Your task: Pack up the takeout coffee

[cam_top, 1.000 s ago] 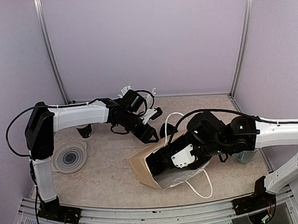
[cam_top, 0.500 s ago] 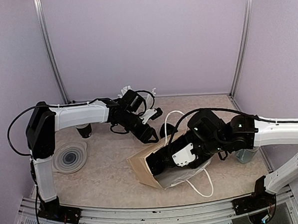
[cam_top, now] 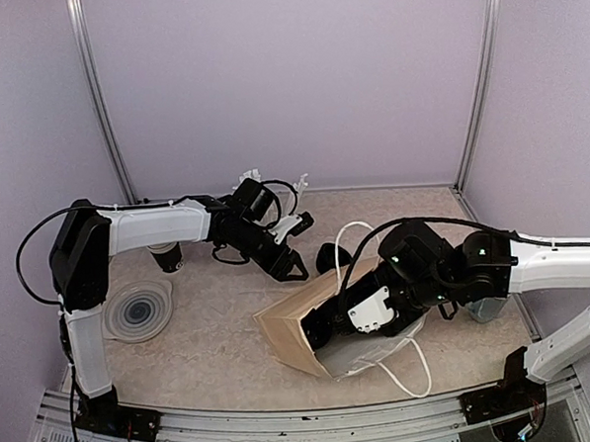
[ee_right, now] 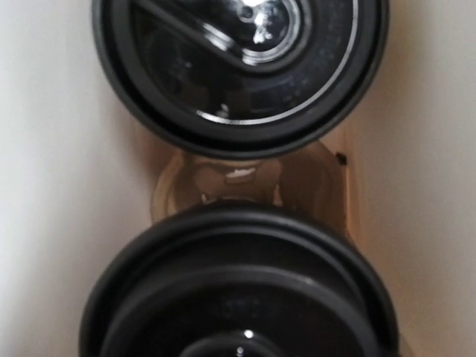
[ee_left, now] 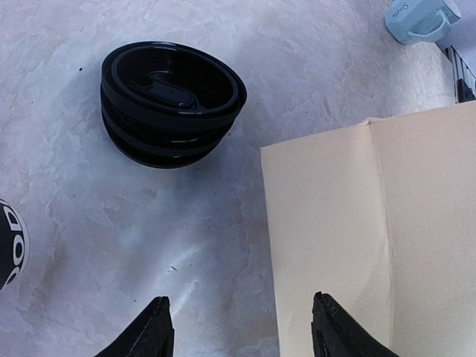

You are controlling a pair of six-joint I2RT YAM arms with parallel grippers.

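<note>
A pale paper bag (cam_top: 286, 332) lies tilted at the middle of the table, and my right gripper (cam_top: 322, 328) reaches into it from the right. Inside the bag, the right wrist view shows two black lids. One takeout coffee (ee_right: 238, 67) sits deep in the bag. A second takeout coffee (ee_right: 238, 297) fills the space at my right jaws and hides the fingers, which are shut on it. My left gripper (cam_top: 292, 269) (ee_left: 242, 323) hangs open over bare table beside the bag's edge (ee_left: 372, 238), holding nothing.
A stack of black lids (ee_left: 171, 104) (cam_top: 329, 257) sits just behind the bag. A pale blue mug (ee_left: 420, 18) stands at the right, and black cups (cam_top: 166, 257) stand under my left arm. A clear round dish (cam_top: 138, 310) lies at the left. One white bag handle trails forward, the other arches up at the back.
The right arm and the bag have shifted slightly toward the near right. The left gripper has drawn back a little to the left. Neither gripper's opening has changed.
</note>
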